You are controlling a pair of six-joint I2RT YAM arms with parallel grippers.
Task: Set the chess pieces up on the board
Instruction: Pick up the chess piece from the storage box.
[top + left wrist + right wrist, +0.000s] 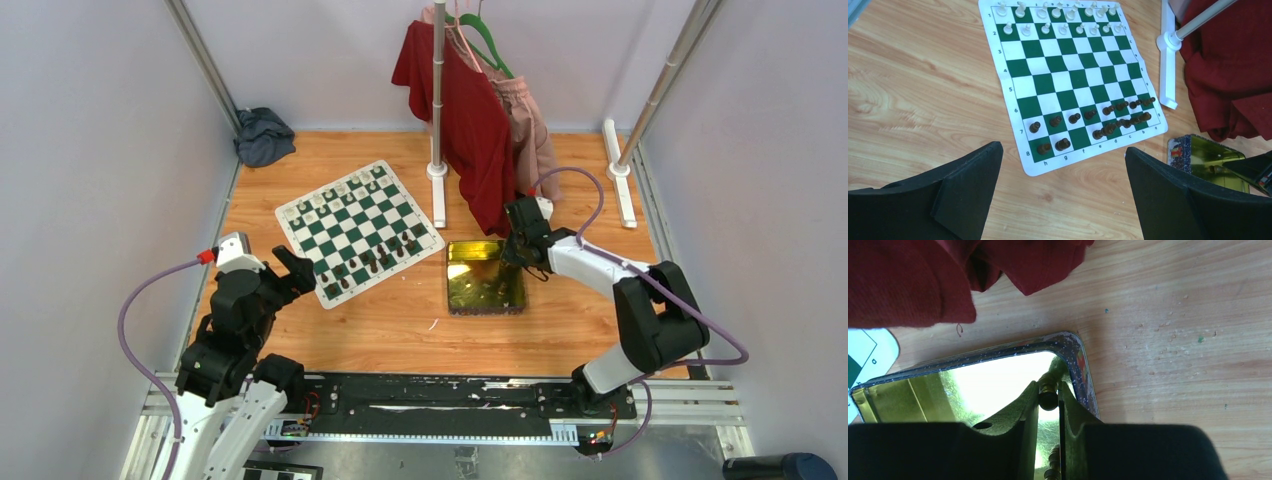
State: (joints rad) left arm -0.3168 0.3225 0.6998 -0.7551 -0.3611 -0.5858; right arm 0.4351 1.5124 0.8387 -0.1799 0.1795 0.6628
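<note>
Pinching one dark chess piece in right gripper over tin corner, holding left gripper wide open near board, probably risking slip in transit or toppling crowded dark row on placement.

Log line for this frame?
left gripper: open, by board corner | right gripper: shut on dark piece, over tin | board: white rows set, dark back row has a gap
</note>
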